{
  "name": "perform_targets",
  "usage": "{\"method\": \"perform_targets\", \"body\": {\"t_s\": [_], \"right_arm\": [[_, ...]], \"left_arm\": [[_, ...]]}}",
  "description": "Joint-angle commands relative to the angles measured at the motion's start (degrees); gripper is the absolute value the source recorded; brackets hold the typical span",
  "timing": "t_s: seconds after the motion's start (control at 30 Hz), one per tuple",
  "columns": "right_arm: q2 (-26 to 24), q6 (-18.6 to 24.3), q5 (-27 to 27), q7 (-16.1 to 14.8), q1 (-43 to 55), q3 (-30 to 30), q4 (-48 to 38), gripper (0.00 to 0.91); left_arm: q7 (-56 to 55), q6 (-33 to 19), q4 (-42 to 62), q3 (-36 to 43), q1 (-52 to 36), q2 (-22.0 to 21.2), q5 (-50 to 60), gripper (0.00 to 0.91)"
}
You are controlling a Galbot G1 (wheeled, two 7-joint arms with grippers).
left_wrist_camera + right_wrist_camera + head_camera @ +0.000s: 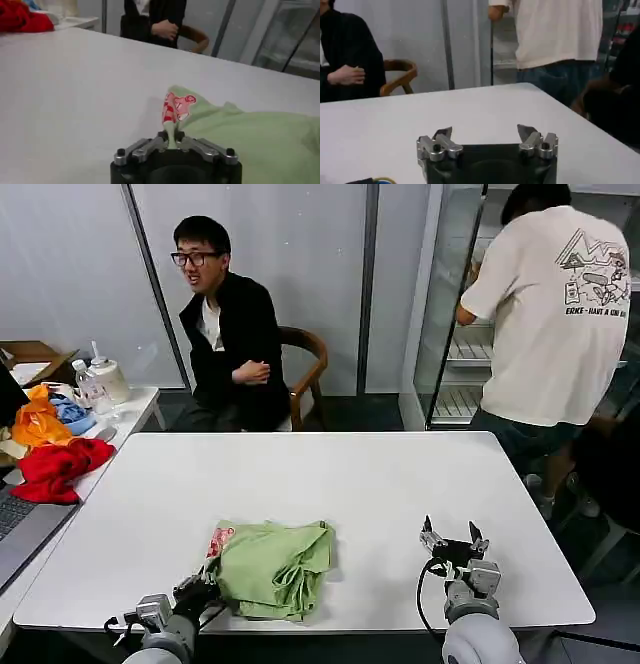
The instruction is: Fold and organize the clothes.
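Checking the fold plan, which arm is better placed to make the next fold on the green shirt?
Probably the left. The left gripper is already shut on a corner of the green shirt, lifting it. The right gripper hangs open above bare table, apart from the cloth.

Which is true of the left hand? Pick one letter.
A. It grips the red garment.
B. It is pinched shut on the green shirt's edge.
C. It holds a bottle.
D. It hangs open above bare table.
B: the left hand is closed on a pulled-up fold of the green shirt beside its red-and-white print.
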Motion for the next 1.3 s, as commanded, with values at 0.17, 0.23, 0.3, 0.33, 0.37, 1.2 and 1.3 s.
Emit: {"method": "perform_targets", "body": {"t_s": [0.17, 0.23, 0.3, 0.33, 0.37, 1.2, 1.3], "right_arm": [[0.09, 0.10, 0.03, -0.06, -0.01, -0.11, -0.26, 0.907], [0.12, 0.22, 0.03, -0.08, -0.01, -0.16, -0.40, 0.907], [0.18, 0.28, 0.03, -0.10, 0.00, -0.25, -0.54, 0.907], [0.18, 0.44, 0.02, -0.11, 0.00, -0.29, -0.64, 0.907], [0.22, 0.47, 0.02, -0.10, 0.02, -0.30, -0.70, 0.907], [0.44, 1.28, 0.22, -0.25, 0.26, -0.28, -0.75, 0.907], [0.41, 1.30, 0.29, -0.27, 0.25, -0.19, -0.77, 0.907]], "left_arm": [[-0.60, -0.36, 2.21, -4.99, -3.96, 4.85, 0.64, 0.010], [-0.71, -0.32, 2.37, -6.03, -4.74, 6.56, 0.74, 0.010], [-0.73, -0.33, 2.73, -7.10, -5.33, 8.19, 0.87, 0.010], [-0.70, -0.34, 2.93, -7.51, -5.65, 9.23, 0.85, 0.010], [-0.70, -0.34, 3.08, -8.11, -5.99, 10.32, 0.84, 0.010], [0.58, -1.07, 12.89, -10.49, -16.82, 33.75, -0.72, 0.010], [0.59, -0.80, 12.51, -10.00, -18.19, 35.61, -0.74, 0.010]]}}
